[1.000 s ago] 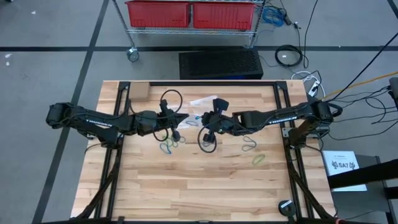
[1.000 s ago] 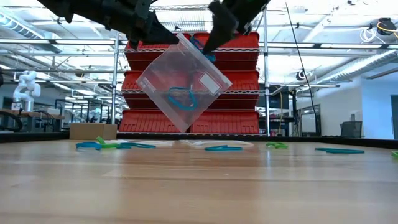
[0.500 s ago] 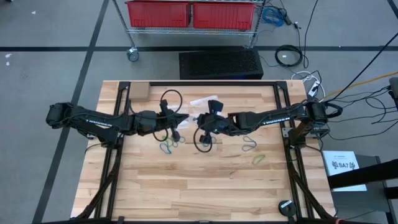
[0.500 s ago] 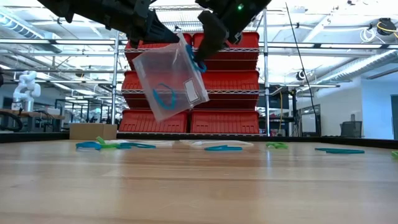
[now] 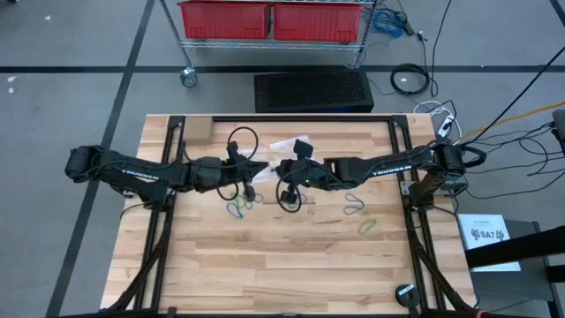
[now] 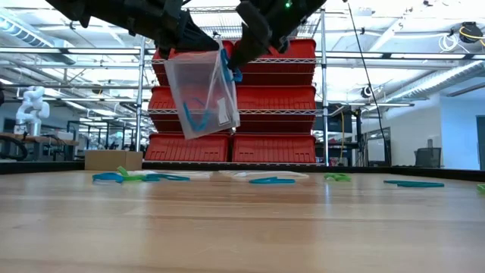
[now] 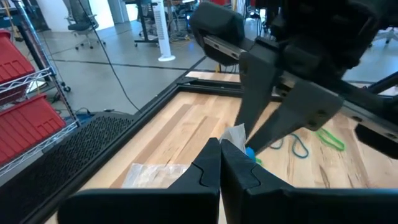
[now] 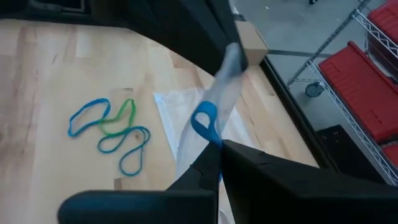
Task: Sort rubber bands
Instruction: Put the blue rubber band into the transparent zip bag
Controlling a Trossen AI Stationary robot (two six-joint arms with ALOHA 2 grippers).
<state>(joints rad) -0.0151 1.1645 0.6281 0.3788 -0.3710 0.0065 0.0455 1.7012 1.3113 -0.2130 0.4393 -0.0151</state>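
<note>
A clear plastic bag (image 6: 203,92) hangs above the table's middle with blue rubber bands (image 6: 195,115) inside it. My left gripper (image 5: 263,170) is shut at the bag's top. My right gripper (image 5: 282,170) faces it closely and is shut on a blue rubber band (image 8: 205,121) at the bag's upper edge. More rubber bands, blue and green, lie loose on the wood: a cluster (image 5: 238,205) near the middle and others (image 5: 355,206) toward the right. My left gripper pinches the bag's top edge (image 7: 235,134) between its two fingers, coming nearly level from the table's left. The bag hangs below, clear of the table. My right gripper pinches a blue band, whose loop (image 8: 204,119) sticks out past the fingertips against the bag's upper edge (image 6: 227,67). The fingers slant down from the table's right. Whether they also pinch the bag, I cannot tell.
A second clear bag (image 5: 287,143) lies flat on the table's far middle. A small cardboard box (image 5: 196,130) sits at the far left corner. Black cable loops hang under both wrists. The near half of the table is bare wood.
My right gripper has moved toward the table's left, closing on my left gripper, and tipped further down. The bag, which was spread wide and tilted like a diamond between the grippers, now hangs narrower and nearly straight. The bands inside have shifted toward the table's left.
</note>
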